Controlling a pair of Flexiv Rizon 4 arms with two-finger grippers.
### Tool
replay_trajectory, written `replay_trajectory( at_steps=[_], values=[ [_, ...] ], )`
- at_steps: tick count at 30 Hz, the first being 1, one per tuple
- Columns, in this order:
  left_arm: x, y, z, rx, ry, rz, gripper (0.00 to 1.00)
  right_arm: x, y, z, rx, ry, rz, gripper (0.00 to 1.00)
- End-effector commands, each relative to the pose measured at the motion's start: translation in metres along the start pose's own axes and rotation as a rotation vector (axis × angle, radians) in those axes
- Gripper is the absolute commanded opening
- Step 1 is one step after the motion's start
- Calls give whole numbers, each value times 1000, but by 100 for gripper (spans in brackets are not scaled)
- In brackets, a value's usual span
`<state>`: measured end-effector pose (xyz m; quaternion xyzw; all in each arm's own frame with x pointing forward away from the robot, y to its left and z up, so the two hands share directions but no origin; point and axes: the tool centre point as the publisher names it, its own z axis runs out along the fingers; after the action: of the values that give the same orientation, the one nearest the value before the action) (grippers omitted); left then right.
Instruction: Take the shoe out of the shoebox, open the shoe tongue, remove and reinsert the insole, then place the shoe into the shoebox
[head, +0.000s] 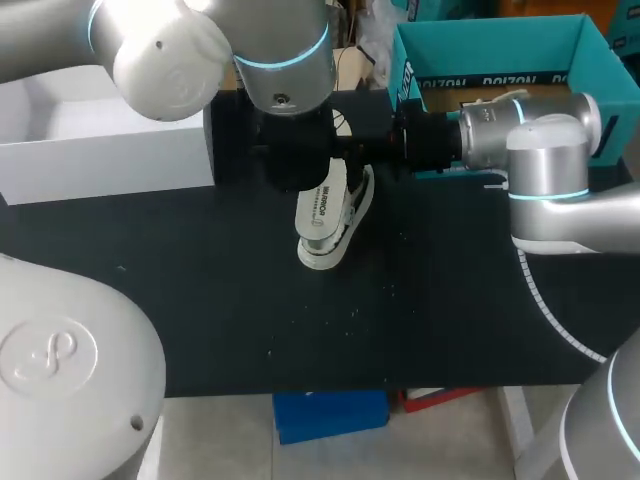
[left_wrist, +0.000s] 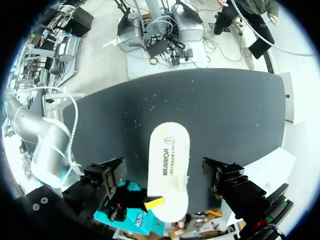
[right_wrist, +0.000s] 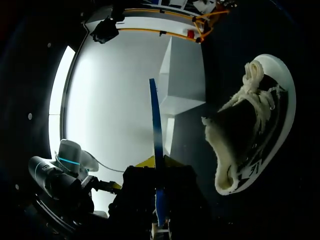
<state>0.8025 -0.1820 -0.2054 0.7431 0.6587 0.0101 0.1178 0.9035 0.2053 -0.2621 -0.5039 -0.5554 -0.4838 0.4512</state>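
Shoe (head: 335, 215) upright mid-worktop, long axis running far edge to near edge, opening facing up. That claw pinches what I take for the blue insole (right_wrist: 154, 115), just beside the shoe. Left claw (head: 295, 165) sits overhead, fully open.

A white insole (left_wrist: 170, 160) shows above the dark bench (left_wrist: 225, 110), one end held by the right gripper (left_wrist: 152, 204), beside the teal shoebox (left_wrist: 131, 218).

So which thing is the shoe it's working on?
Find the black table, then its middle, left of the teal shoebox. The shoe stands there upright, cream with laces, white sole showing; its neighbours, that shoebox and a white box, are square-edged.
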Motion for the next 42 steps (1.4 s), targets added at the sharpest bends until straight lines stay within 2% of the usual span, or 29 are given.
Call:
replay_trajectory(
  at_steps=[1, 7, 15, 31, 42],
  values=[
    [1, 12, 3, 9, 3, -1, 100, 0, 0, 1, 0, 0, 0, 0],
    [9, 35, 0, 13, 4, -7, 100, 0, 0, 1, 0, 0, 0, 0],
    [17, 76, 3, 2, 20, -8, 100, 0, 0, 1, 0, 0, 0, 0],
    [13, 168, 20, -17, 21, 33, 100, 0, 0, 1, 0, 0, 0, 0],
    [10, 207, 24, -24, 23, 27, 100, 0, 0, 1, 0, 0, 0, 0]
  ],
)
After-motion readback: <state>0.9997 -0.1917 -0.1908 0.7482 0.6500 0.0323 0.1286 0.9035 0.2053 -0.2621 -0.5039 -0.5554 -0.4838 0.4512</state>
